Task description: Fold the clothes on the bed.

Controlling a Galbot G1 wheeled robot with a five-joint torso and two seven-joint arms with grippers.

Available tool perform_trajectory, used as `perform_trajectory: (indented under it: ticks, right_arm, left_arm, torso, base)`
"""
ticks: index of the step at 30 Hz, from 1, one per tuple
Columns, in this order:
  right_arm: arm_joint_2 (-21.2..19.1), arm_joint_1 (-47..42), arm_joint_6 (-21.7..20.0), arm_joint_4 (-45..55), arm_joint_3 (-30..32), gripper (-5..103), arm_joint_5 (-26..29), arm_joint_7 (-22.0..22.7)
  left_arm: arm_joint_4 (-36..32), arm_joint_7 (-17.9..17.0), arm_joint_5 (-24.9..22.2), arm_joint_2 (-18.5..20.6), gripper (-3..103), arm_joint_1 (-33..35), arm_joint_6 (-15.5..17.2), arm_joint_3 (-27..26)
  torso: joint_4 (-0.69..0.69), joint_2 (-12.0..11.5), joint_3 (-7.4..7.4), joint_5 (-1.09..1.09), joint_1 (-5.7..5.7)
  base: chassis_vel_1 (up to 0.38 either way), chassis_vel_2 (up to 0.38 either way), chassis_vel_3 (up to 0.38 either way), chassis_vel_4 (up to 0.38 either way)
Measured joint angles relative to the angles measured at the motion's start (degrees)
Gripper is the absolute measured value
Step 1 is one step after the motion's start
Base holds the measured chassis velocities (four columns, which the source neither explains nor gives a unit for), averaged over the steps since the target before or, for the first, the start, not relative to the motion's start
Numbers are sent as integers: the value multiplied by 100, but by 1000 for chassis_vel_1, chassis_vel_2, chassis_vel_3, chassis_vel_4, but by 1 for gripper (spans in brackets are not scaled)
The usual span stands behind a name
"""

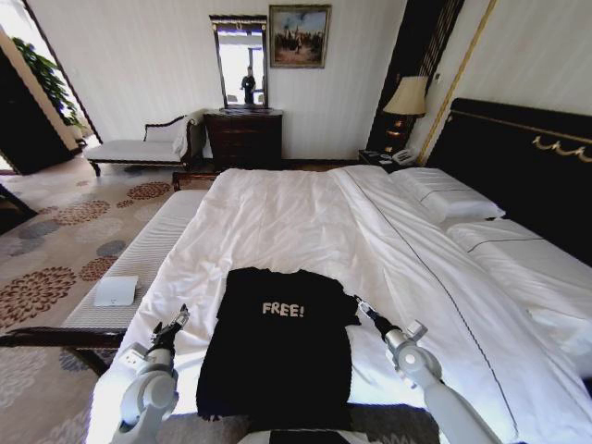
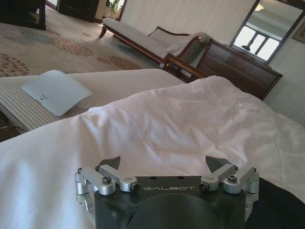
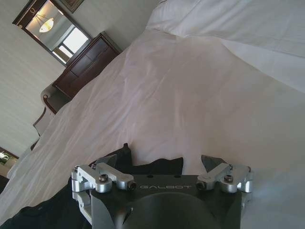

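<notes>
a: where's the t-shirt [image 1: 277, 347] right now?

b: flat on the white duvet [image 1: 277, 222] at the near end of the bed [image 1: 518, 157], between the two grippers, "free!" lettering facing up. the left gripper [image 1: 174, 323] hangs just off one long edge of it, the right gripper [image 1: 362, 308] just off the other, up near the shoulder.

a: either of them holding cloth?

b: no. in the left wrist view the left gripper [image 2: 164, 165] has its jaws spread wide with bare duvet showing between the tips, and the black cloth sits off to one side, behind the far jaw. in the right wrist view the right gripper [image 3: 157, 163] is spread the same way. a crumpled black edge of the shirt [image 3: 143, 164] lies under and just ahead of one jaw, plain duvet ahead of the other.

a: so how much of the folding is done?

b: i'd judge it not started. the shirt reads as a full-width panel with its short sleeves sticking out, so the sides don't look tucked in yet. it's still long, hem near the robot and collar farther off, so the whole fold looks like what's left.

a: anything else close by?

b: a white flat pad [image 2: 56, 91] on the striped bench [image 1: 139, 259] out past the left jaws, well apart from the shirt.
</notes>
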Motion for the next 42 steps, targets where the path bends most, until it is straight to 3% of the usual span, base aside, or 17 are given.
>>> perform_trajectory:
  ticks: [5,7,8,11,17,19,23,30,35,38,40,42]
  right_arm:
    - [99,163,59,-221,-92,78,-73,-178]
    - [106,165,60,-229,-98,78,-77,-189]
    - [120,161,61,-241,-103,66,-91,-213]
    - [137,149,61,-254,-106,61,-116,-239]
    - [166,110,80,-286,-106,34,-243,-275]
    - [165,107,81,-287,-105,34,-250,-275]
    - [163,71,129,-325,-98,16,-451,-269]
    - [183,72,176,-354,-95,11,-582,-190]
    - [173,39,197,-352,-58,24,-648,-116]
    - [162,11,206,-333,-30,41,-655,-109]
    - [158,6,208,-329,-25,41,-657,-109]
    - [151,-8,211,-320,-16,52,-673,-113]
  left_arm:
    - [-75,-51,37,12,100,2,41,-34]
    - [-84,-58,39,12,100,0,48,-34]
    - [-98,-68,51,5,100,-3,57,-33]
    - [-106,-74,72,-4,100,-4,59,-28]
    - [-112,-83,108,-29,100,-1,61,-11]
    - [-112,-83,108,-29,100,-1,61,-10]
    - [-111,-84,108,-30,100,1,61,-6]
    - [-92,-84,108,-31,100,15,58,-2]
    - [-64,-78,107,-26,100,18,41,5]
    - [-47,-69,106,-27,100,24,30,16]
    - [-40,-68,107,-29,100,26,26,20]
    - [-30,-65,106,-32,100,28,20,23]
  torso:
    - [0,0,0,0,0]
    - [0,0,0,0,0]
    - [0,0,0,0,0]
    - [0,0,0,0,0]
    - [0,0,0,0,0]
    - [0,0,0,0,0]
    - [0,0,0,0,0]
    - [0,0,0,0,0]
    - [0,0,0,0,0]
    - [0,0,0,0,0]
    - [0,0,0,0,0]
    - [0,0,0,0,0]
  base:
    - [0,0,0,0]
    - [0,0,0,0]
    - [0,0,0,0]
    - [0,0,0,0]
    - [0,0,0,0]
    - [0,0,0,0]
    - [0,0,0,0]
    - [0,0,0,0]
    - [0,0,0,0]
    - [0,0,0,0]
    - [0,0,0,0]
    - [0,0,0,0]
